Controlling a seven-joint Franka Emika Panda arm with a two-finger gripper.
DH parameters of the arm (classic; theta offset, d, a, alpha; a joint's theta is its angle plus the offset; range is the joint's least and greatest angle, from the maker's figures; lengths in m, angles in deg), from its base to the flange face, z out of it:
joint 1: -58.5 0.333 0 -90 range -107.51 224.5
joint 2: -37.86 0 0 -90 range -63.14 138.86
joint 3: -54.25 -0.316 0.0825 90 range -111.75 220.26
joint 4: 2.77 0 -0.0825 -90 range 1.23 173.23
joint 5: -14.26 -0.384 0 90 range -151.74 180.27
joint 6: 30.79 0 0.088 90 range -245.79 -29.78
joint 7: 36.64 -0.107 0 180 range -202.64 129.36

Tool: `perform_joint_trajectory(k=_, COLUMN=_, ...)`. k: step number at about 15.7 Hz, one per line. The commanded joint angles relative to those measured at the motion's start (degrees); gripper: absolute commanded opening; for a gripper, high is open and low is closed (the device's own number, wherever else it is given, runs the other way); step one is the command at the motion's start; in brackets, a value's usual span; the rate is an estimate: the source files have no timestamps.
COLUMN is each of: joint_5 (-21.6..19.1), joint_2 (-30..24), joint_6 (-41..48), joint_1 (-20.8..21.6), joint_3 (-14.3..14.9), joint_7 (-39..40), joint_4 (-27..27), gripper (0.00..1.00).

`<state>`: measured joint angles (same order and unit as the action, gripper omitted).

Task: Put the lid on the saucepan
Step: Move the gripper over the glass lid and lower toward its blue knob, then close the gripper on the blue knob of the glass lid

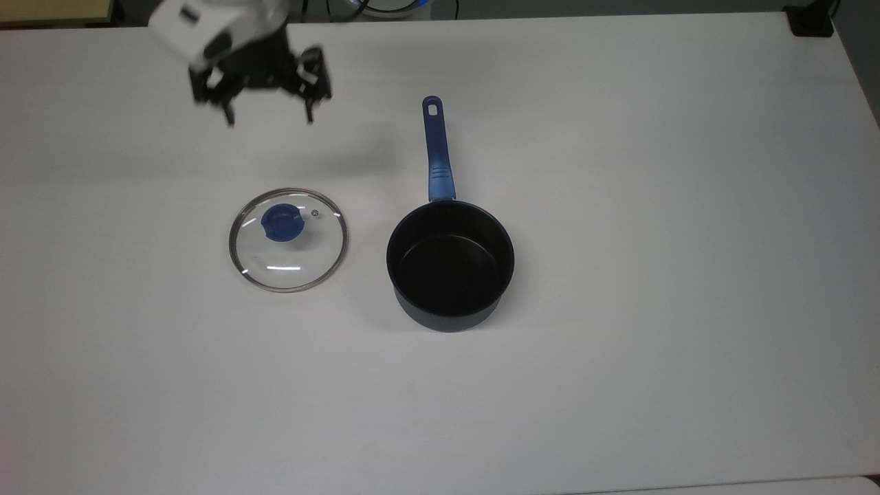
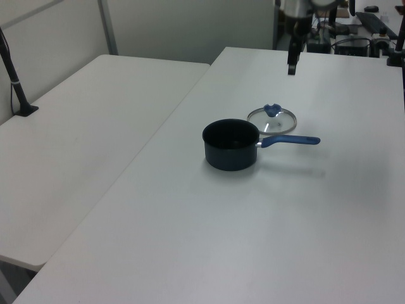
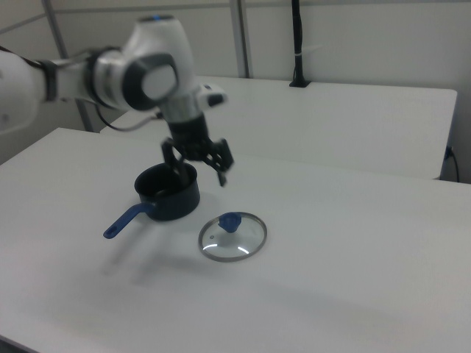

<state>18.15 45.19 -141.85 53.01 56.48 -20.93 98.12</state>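
In the top view, the black two-finger gripper [image 1: 269, 118] is hovering with its fingers spread and nothing between them, well above the round clear glass lid [image 1: 288, 240] with the blue knob, which is lying flat on the white table [image 1: 619, 344] just beside the small dark saucepan [image 1: 450, 265] on the top view's left. In the left view, the lid is sitting beyond the saucepan, apart from it. In the right view, the gripper is hanging high over the table between saucepan and lid. Judging from this, the reach for the lid is in hand; next, the gripper needs to be centring over the knob and descending to pinch it.
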Motion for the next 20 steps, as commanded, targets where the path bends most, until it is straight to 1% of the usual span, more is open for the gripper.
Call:
perform_joint_trajectory(k=1, joint_5=-1.0, joint_2=5.6, joint_6=-3.9, joint_1=-0.3, joint_3=0.4, joint_7=6.3, joint_4=-0.5, gripper=1.0)
perform_joint_trajectory(k=6, joint_5=0.8, joint_2=11.2, joint_6=-8.0, joint_1=-0.2, joint_3=0.4, joint_7=14.2, joint_4=-0.6, gripper=1.0)
perform_joint_trajectory(k=8, joint_5=0.9, joint_2=12.7, joint_6=-9.7, joint_1=-0.1, joint_3=0.4, joint_7=14.3, joint_4=-1.2, gripper=1.0)
perform_joint_trajectory(k=11, joint_5=0.8, joint_2=16.4, joint_6=-11.1, joint_1=0.0, joint_3=0.2, joint_7=12.9, joint_4=-4.6, gripper=1.0)
perform_joint_trajectory(k=13, joint_5=0.8, joint_2=17.9, joint_6=-11.1, joint_1=-0.1, joint_3=0.1, joint_7=11.6, joint_4=-6.6, gripper=0.95)
perform_joint_trajectory(k=16, joint_5=0.9, joint_2=19.0, joint_6=-12.1, joint_1=0.0, joint_3=0.1, joint_7=11.5, joint_4=-6.6, gripper=0.86)
perform_joint_trajectory(k=20, joint_5=0.8, joint_2=19.0, joint_6=-12.1, joint_1=0.0, joint_3=0.0, joint_7=11.5, joint_4=-6.2, gripper=0.8)
